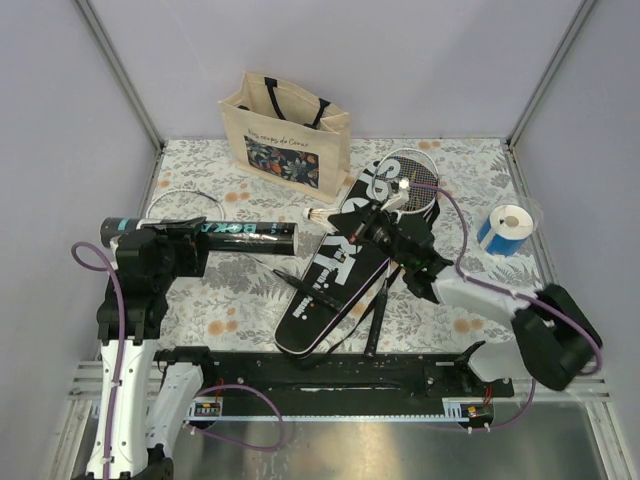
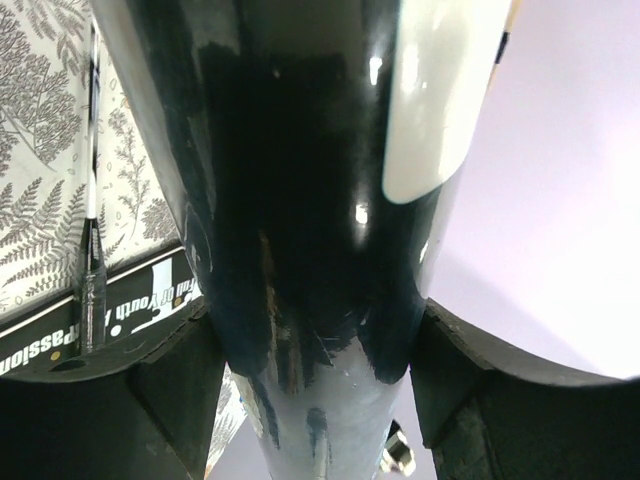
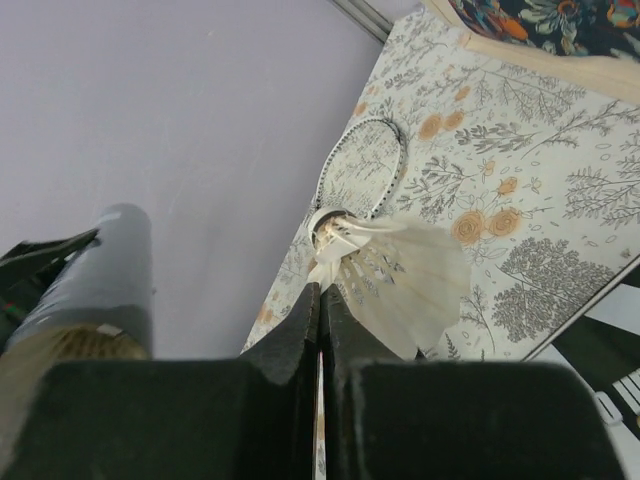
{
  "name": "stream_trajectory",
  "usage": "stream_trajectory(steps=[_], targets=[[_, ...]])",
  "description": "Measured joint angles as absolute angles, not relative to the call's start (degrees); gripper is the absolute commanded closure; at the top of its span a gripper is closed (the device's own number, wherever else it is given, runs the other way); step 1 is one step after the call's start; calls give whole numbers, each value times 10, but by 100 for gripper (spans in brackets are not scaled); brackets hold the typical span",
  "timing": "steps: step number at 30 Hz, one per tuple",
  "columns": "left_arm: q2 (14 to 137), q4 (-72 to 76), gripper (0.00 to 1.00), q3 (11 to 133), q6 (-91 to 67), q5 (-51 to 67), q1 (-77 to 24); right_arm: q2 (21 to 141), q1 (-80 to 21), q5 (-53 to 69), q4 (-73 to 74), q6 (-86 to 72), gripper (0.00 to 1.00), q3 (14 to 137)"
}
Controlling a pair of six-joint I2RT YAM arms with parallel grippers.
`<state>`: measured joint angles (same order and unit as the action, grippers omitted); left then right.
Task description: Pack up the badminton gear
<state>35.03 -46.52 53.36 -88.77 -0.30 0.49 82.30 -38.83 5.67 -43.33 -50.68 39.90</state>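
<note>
Left pincer (image 2: 320,392): clenched round the long black tube (image 1: 250,236), one finger on either side, holding it level above the left half of the bench (image 1: 235,300).
Long black tube: its open mouth faces the middle of the bench and its other end points out to the left.
Right pincer (image 3: 322,298): fingers pressed fully together, nipping the skirt edge of a white feather shuttlecock (image 3: 400,280) (only a thin sliver of feather seems to sit between them).
White feather shuttlecock: off the bench, just beside the tube's open mouth, its cork end turned away from the pincer.
Large black racket-shaped cover lettered "SPORT" (image 1: 330,275): flat and diagonal on the bench, under the right arm.
Thin-framed racket (image 1: 420,180): its head lies over the far, wide end of the cover.
Second thin-framed racket (image 3: 365,165): its head rests on the floral cloth at the far left, beyond the tube.
Beige tote bag with dark floral print (image 1: 285,140): upright at the far edge.
Short blue-and-white roll (image 1: 505,230): on the right, well apart from the cover.
</note>
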Motion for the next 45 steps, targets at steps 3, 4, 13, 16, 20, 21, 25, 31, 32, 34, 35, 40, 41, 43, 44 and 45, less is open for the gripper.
stream_trajectory(steps=[3,4,13,16,20,21,25,31,32,34,35,40,41,43,44,45], targets=[[362,-463,82,522,-890,7,5,720,-388,51,-388,-460,100,362],[364,-463,82,517,-890,9,5,690,-388,51,-377,-448,100,355],[387,-450,83,482,-896,18,5,511,-388,72,-303,-378,100,328],[395,-444,83,481,-899,23,5,495,-388,85,-288,-378,100,313],[401,-433,83,481,-901,27,5,493,-388,102,-276,-381,100,300],[402,-430,83,481,-902,28,5,495,-388,107,-277,-384,100,298],[403,-424,83,481,-905,32,5,519,-389,132,-295,-404,100,297],[404,-415,83,461,-907,34,4,549,-416,143,-319,-421,100,297],[405,-415,83,458,-907,35,4,553,-424,142,-321,-422,100,297],[407,-414,83,455,-909,37,4,561,-440,141,-324,-423,100,299],[407,-413,83,453,-910,39,4,566,-447,140,-324,-422,100,300],[407,-404,83,453,-911,50,4,600,-485,123,-328,-412,100,326],[407,-402,83,452,-911,54,4,608,-489,118,-332,-409,100,332],[407,-400,83,452,-912,61,4,626,-496,113,-343,-404,100,343],[407,-398,83,452,-913,65,4,635,-498,110,-350,-402,100,347],[407,-397,84,451,-913,68,4,642,-499,110,-352,-400,100,352]])
